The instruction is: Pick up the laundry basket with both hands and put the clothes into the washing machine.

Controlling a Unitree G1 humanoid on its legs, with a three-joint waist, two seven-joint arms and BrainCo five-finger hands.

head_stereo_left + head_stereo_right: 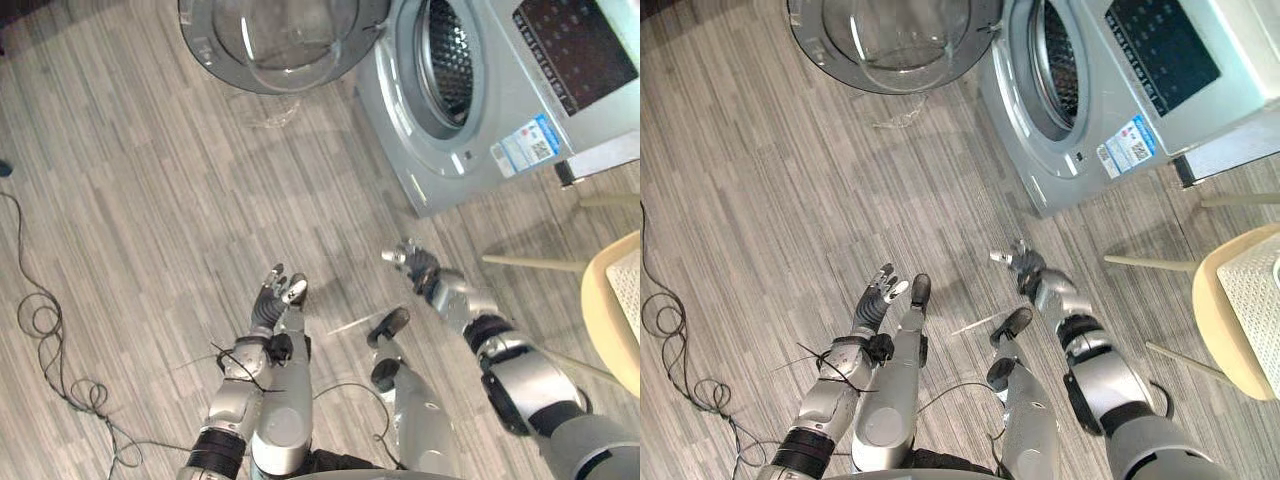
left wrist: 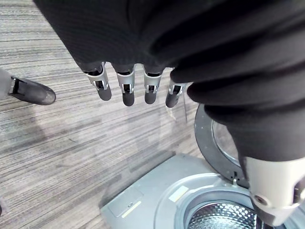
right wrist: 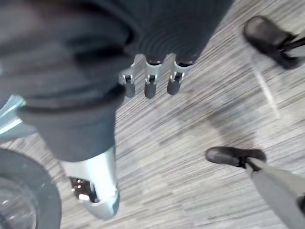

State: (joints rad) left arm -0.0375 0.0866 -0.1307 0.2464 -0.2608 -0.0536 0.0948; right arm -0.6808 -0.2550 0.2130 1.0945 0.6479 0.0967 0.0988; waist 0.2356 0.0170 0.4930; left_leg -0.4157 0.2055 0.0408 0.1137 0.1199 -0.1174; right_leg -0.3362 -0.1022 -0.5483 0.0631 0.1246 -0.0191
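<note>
Head camera, looking down at a grey wood floor (image 1: 120,200): a silver washing machine (image 1: 440,160) fills the upper right, its round door (image 1: 280,40) swung wide open at top centre. At the right edge a white latticed basket (image 1: 1255,310) sits on a tan stool (image 1: 1205,310), cut off by the frame and well apart from both hands. The left hand (image 1: 272,305), lower centre, and the right hand (image 1: 418,266), just right of centre, hang over the floor, fingers loose, holding nothing.

Left wrist camera: straight fingers (image 2: 124,90) across the top, the washing machine's open mouth at the bottom.

Right wrist camera: relaxed fingertips (image 3: 150,85) near top centre, over the floor and gripping nothing.
</note>
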